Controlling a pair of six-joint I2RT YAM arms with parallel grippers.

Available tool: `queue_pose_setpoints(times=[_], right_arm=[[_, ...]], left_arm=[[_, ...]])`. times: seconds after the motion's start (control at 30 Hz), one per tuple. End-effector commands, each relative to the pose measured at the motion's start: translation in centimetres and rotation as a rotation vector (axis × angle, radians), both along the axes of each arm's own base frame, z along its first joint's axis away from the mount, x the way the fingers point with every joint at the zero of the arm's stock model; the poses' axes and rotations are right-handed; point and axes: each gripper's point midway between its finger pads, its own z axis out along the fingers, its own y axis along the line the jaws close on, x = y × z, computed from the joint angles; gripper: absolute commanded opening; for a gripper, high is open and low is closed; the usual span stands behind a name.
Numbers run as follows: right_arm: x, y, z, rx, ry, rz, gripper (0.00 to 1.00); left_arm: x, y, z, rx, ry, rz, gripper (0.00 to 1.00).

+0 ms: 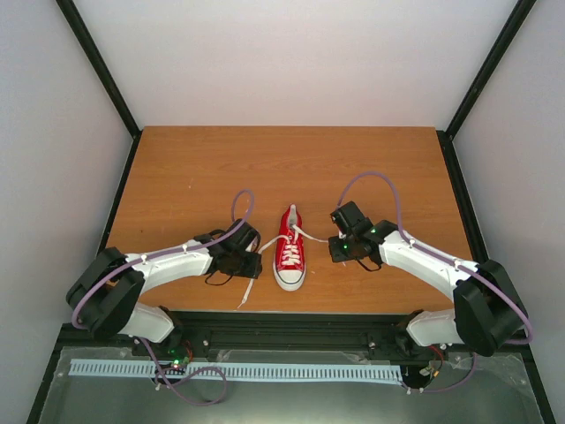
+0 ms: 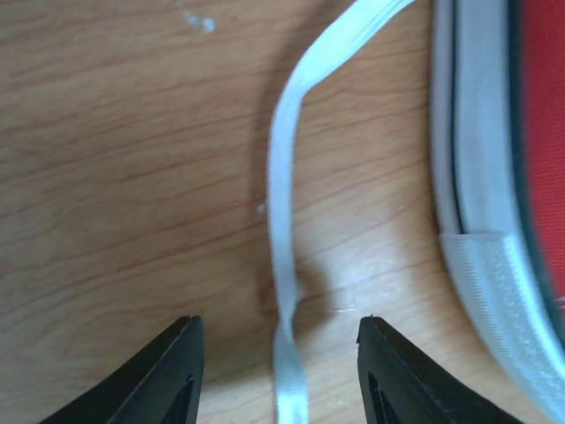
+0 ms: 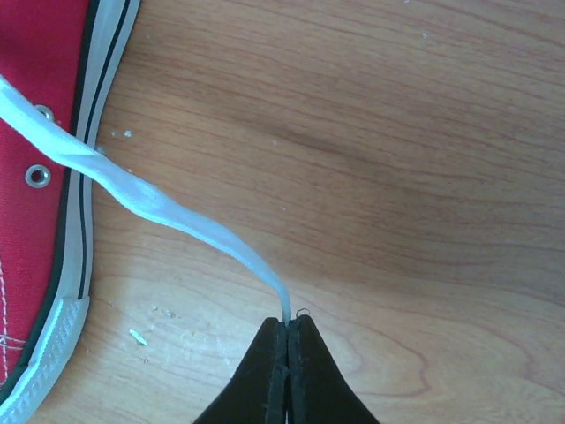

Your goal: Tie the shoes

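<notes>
The small red sneaker [image 1: 290, 253] with white sole and toe cap lies in the middle of the table, toe toward the arms. Its side also shows in the left wrist view [image 2: 534, 132] and the right wrist view [image 3: 35, 106]. My left gripper [image 2: 278, 353] is open, its jaws either side of the left white lace [image 2: 287, 221], which lies on the wood left of the shoe. My right gripper [image 3: 289, 331] is shut on the right white lace [image 3: 177, 216], which runs in a slack curve from the shoe's eyelets. In the top view the left gripper [image 1: 250, 262] and right gripper [image 1: 334, 246] flank the shoe.
The wooden table [image 1: 177, 177] is walled by white panels and black frame posts. The left lace's free end [image 1: 244, 296] trails toward the near table edge. A purple cable [image 1: 240, 205] loops above the left wrist.
</notes>
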Motion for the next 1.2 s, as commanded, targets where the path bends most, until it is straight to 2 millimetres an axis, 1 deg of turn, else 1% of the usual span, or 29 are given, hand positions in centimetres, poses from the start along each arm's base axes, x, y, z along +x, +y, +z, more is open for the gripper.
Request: queue_pose_setpoints(times=[0.0,0.07,0.13,0.17,0.23,0.27,0.33,0.4,0.47,0.53,0.57,0.6,0.63,0.67,0.7,0.73,0.77,0.83,0.9,1.0,1.03,1.1,1.17], right_arm=[[1.1,-0.6,0.5,0.01,-0.046,-0.065,0.03],[1.2,-1.2,0.5,-0.003,-0.061,-0.088,0.03],[1.5,-2.1,0.3,-0.019,-0.083,-0.118,0.03],[1.5,-2.6,0.0,-0.024,-0.079,-0.133,0.03],[1.6,-3.2,-0.5,-0.007,-0.062,-0.161,0.03],[1.6,-3.4,-0.7,0.001,-0.054,-0.168,0.03],[1.4,-3.6,-1.1,0.011,-0.045,-0.182,0.03],[1.2,-3.8,-1.5,0.024,-0.036,-0.204,0.03],[0.8,-4.3,-2.0,0.038,-0.023,-0.238,0.03],[0.7,-5.0,-2.2,0.037,-0.023,-0.27,0.05],[0.8,-5.2,-1.9,0.032,-0.036,-0.274,0.08],[1.2,-5.2,-1.2,0.033,-0.06,-0.264,0.13],[1.5,-4.9,-0.4,0.045,-0.086,-0.245,0.22],[1.9,-4.3,0.7,0.07,-0.113,-0.212,0.37],[2.2,-3.3,1.9,0.115,-0.136,-0.166,0.51],[2.4,-2.3,3.2,0.162,-0.162,-0.122,0.6],[2.5,-1.2,4.6,0.217,-0.191,-0.067,0.68],[2.4,1.2,7.3,0.338,-0.24,0.048,0.77],[1.4,3.7,9.6,0.476,-0.27,0.179,0.8],[-0.9,7.5,11.9,0.667,-0.27,0.402,0.79],[-1.3,8.5,12.4,0.693,-0.277,0.446,0.78],[-1.9,10.3,12.5,0.699,-0.286,0.494,0.76],[-2.2,12.0,12.7,0.708,-0.317,0.509,0.73]], left_arm=[[0.0,1.0,-0.6,0.114,-0.011,0.023,0.5],[-0.1,0.9,-1.0,0.138,-0.014,0.016,0.5],[-0.1,0.4,-1.7,0.132,-0.011,-0.005,0.5],[0.0,0.2,-2.2,0.134,-0.007,-0.008,0.48],[0.4,0.5,-3.0,0.169,-0.006,0.005,0.35],[0.7,0.9,-3.2,0.196,-0.013,0.02,0.27],[1.4,1.6,-3.1,0.232,-0.046,0.049,0.13],[2.3,1.9,-2.1,0.24,-0.1,0.075,0.06],[3.5,1.7,-0.1,0.222,-0.174,0.099,0.02],[4.9,1.1,2.6,0.189,-0.257,0.107,0.01],[5.6,0.7,4.1,0.166,-0.298,0.105,0.01],[6.2,0.1,5.4,0.134,-0.331,0.094,0.01],[6.5,-0.6,6.6,0.091,-0.349,0.079,0.01],[6.8,-1.5,7.7,0.037,-0.358,0.053,0.01],[7.0,-2.3,8.9,-0.019,-0.358,0.028,0.01],[7.2,-2.8,9.8,-0.062,-0.351,0.011,0.01],[7.2,-3.4,10.6,-0.115,-0.337,-0.009,0.01],[7.1,-4.1,11.7,-0.194,-0.301,-0.044,0.01],[6.7,-4.7,12.4,-0.227,-0.282,-0.08,0.01],[6.4,-5.1,13.5,-0.244,-0.29,-0.127,0.01],[6.3,-5.2,13.9,-0.246,-0.3,-0.145,0.01],[6.4,-5.3,14.4,-0.245,-0.313,-0.167,0.01],[6.4,-5.4,14.9,-0.247,-0.308,-0.176,0.01]])
